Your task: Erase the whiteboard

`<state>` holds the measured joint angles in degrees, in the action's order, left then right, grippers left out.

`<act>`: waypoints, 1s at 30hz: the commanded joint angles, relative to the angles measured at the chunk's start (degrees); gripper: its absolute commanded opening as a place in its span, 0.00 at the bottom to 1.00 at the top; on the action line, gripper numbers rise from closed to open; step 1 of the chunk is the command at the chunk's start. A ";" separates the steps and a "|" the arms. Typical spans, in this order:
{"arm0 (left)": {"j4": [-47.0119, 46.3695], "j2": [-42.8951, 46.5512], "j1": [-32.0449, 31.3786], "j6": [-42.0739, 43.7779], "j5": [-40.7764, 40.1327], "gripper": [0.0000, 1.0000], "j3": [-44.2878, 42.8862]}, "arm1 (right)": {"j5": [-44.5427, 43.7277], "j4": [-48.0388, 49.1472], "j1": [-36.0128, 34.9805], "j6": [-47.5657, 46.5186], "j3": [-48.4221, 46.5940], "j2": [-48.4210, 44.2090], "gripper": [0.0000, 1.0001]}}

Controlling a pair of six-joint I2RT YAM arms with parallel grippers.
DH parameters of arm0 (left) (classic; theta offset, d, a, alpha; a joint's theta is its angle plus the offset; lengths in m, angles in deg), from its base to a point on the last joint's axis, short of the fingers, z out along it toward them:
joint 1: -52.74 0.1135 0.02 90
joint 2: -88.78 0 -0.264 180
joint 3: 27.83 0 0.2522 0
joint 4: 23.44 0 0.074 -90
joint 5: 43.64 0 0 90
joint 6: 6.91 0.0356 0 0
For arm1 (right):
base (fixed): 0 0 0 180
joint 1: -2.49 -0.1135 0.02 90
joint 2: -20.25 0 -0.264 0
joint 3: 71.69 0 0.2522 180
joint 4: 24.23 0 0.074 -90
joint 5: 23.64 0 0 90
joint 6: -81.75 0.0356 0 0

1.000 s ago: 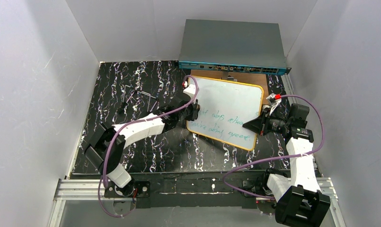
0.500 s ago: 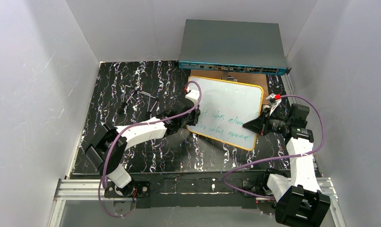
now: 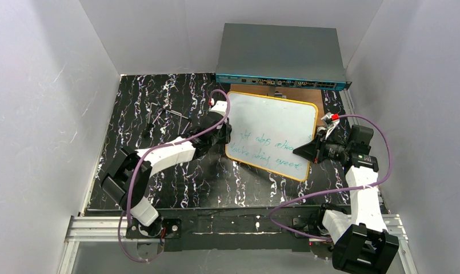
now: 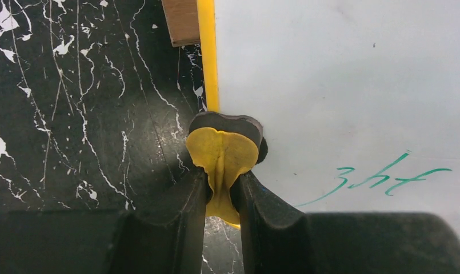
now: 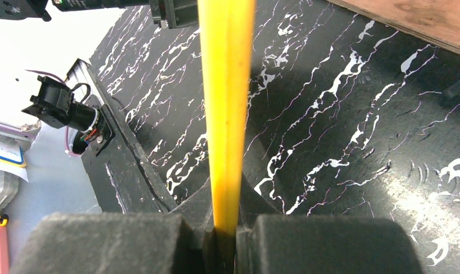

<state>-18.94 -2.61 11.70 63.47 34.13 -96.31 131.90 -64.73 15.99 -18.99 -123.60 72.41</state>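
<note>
1. One whiteboard (image 3: 273,123) is held at a tilt above the black, white-veined tabletop (image 3: 176,182). It is turned slightly askew, and its far edge overlaps one brown wooden board (image 3: 299,91).
2. Just beyond the whiteboard's far edge sits one grey box (image 3: 282,54) with a row of ports facing the whiteboard.
3. Two lines of green handwriting (image 3: 270,149) cross the near half of the whiteboard; the far half is bare white.
4. Two arms reach in, one at the whiteboard's left edge and one at its right edge.
5. The left fingers (image 4: 262,214) are pinched tight on one yellow pad (image 4: 224,151) with a dark backing. The pad sits on the whiteboard's orange-yellow left rim, above and to the left of the writing.
6. The right fingers (image 5: 296,242) are clamped on the whiteboard's right rim, which runs straight up between them.
7. One thin bent rod (image 3: 170,114) lies on the tabletop well to the left of the whiteboard. It is too small to identify.
8. Only the top view shows both arms, the box and the whole whiteboard.
9. Only the left wrist view shows the pad folded between the fingers, and the first green strokes just to its right.
10. The right wrist view alone shows the rim edge-on, gripped on both faces. The writing is out of its sight.
</note>
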 commanded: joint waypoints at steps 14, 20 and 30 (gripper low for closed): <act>-1.42 0.03 -4.17 -1.05 -3.61 0.00 0.43 | 8.24 1.32 -0.93 -1.26 -2.54 -1.22 0.01; -0.90 1.77 -0.76 -0.95 -1.31 0.00 0.84 | 8.43 1.29 -0.88 -1.21 -2.63 -1.24 0.01; -2.19 -0.19 -11.30 0.18 -5.37 0.00 -2.15 | 8.28 1.31 -0.92 -1.21 -2.58 -0.99 0.01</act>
<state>-19.88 -2.83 2.61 63.38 29.32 -95.85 131.90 -64.47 15.99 -19.10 -123.60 72.41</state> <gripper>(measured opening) 0.213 0.110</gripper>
